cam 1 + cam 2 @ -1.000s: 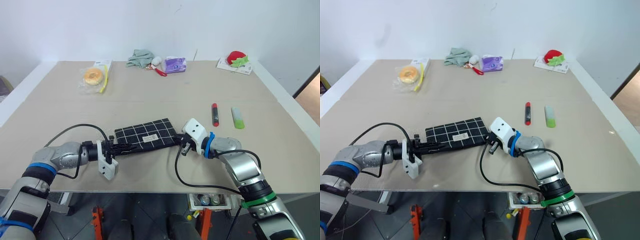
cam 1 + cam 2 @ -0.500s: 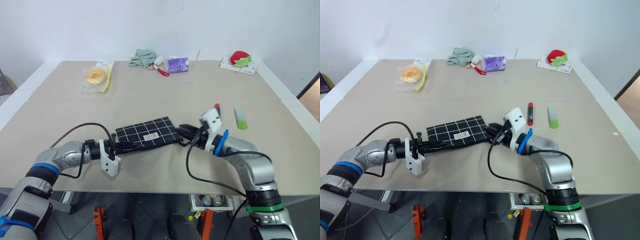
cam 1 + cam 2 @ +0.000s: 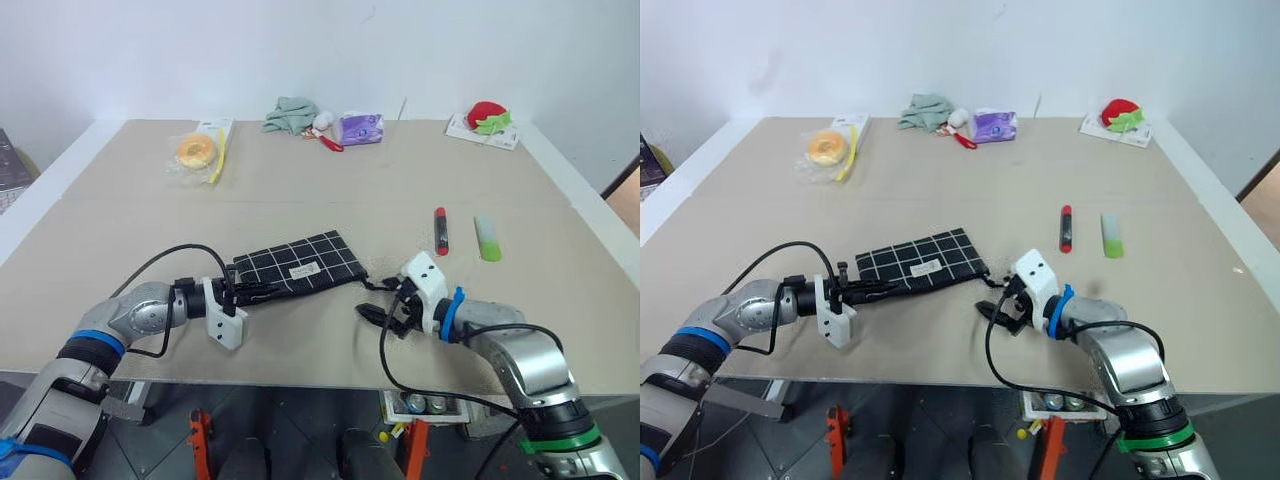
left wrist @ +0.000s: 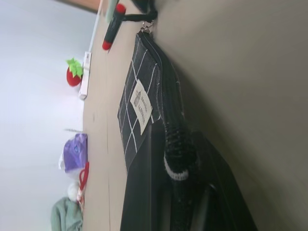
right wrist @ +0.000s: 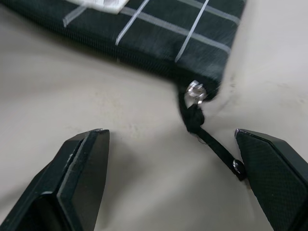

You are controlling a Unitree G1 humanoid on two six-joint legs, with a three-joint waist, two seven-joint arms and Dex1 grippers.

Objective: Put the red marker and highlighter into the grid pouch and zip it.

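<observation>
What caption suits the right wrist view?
Open right gripper facing the grid pouch corner and its pull cord.

Looks like a robot lab or test room, not a home. Plain beige table [image 3: 300,190] against a bare white wall [image 3: 300,50], nothing decorative. Props scattered on it like a test set: bagged donut [image 3: 188,152] far left, green cloth [image 3: 290,113] and purple packet [image 3: 361,128] far centre, strawberry toy on a card [image 3: 487,117] far right. Under the near edge, orange-and-black stand legs [image 3: 200,440] on a dark floor and a small box of bottles [image 3: 420,403].
</observation>
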